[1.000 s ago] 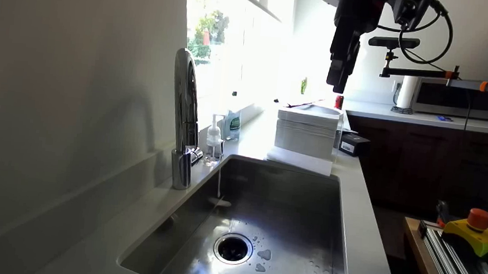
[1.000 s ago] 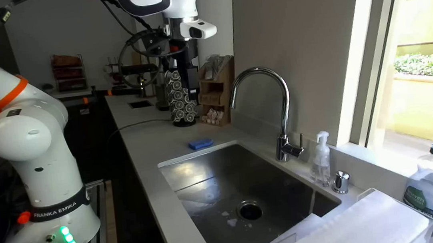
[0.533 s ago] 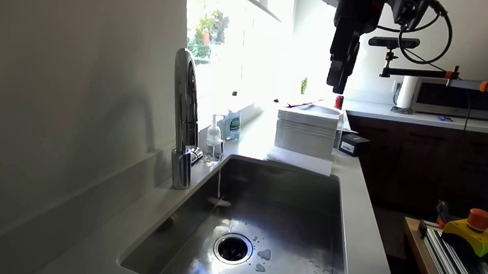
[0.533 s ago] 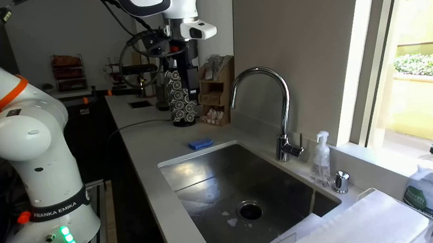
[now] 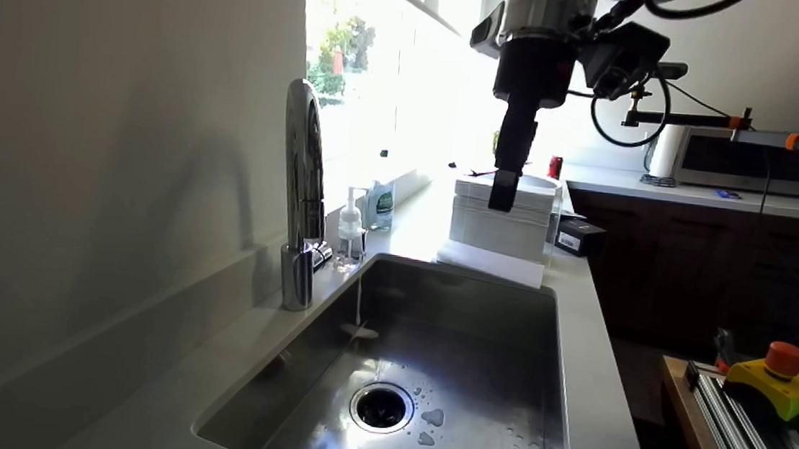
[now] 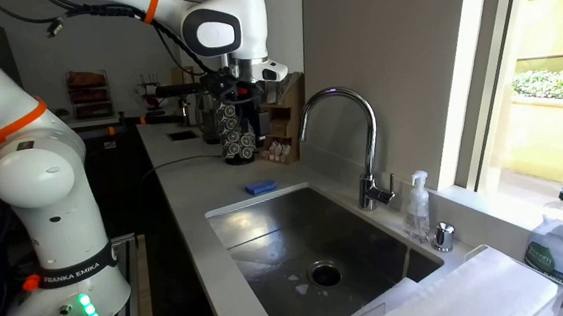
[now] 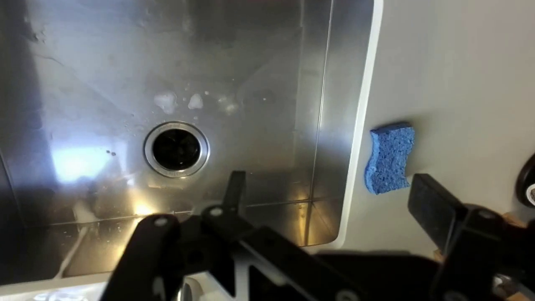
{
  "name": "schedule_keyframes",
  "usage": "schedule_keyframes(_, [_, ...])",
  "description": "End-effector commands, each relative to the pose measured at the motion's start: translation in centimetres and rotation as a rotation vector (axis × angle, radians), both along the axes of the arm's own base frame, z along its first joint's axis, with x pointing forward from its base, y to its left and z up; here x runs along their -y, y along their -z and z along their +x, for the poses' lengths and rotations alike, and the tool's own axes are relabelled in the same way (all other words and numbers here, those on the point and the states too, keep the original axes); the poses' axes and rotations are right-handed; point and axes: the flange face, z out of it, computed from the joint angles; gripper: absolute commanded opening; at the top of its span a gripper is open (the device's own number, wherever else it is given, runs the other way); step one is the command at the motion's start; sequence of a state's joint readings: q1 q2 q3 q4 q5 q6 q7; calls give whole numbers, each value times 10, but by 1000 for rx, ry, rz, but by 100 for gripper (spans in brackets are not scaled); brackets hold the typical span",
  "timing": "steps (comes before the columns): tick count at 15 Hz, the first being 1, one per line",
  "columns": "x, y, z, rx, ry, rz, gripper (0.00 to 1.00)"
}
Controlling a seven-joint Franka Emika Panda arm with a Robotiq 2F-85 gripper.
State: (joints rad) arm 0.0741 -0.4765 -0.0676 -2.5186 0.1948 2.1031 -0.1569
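Lowering the arm [image 6: 42, 175], you brought the fingers [image 7: 434, 209], spread wide and empty, below their earlier height, seemingly nearer the blue sponge [image 7: 391, 159], which lay untouched on the surface [image 7: 468, 92] beside the sink [image 7: 250, 50].

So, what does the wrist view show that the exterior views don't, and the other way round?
Only the wrist view: the clear gap between the fingers of the open gripper, and the pitted texture of the blue sponge.

Only the exterior views: the window, the yellow button box and the arm's white base.

Shared: the sink, its drain and the counter. The blue sponge also shows in an exterior view, though not both.
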Motion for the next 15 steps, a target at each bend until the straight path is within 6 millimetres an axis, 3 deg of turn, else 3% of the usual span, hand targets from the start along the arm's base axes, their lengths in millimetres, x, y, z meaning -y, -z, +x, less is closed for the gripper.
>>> schedule_keyframes(1, [-30,36,22,13,-82,-5,100])
schedule_keyframes(4, [-48,54,32,-10,-144,-1,100])
schedule_keyframes(5, [-39,44,24,0,-111,-18,100])
schedule_keyframes(10, [-47,53,30,-18,-136,-20,100])
schedule_keyframes(15, [-7,56,28,-22,-8,-40,100])
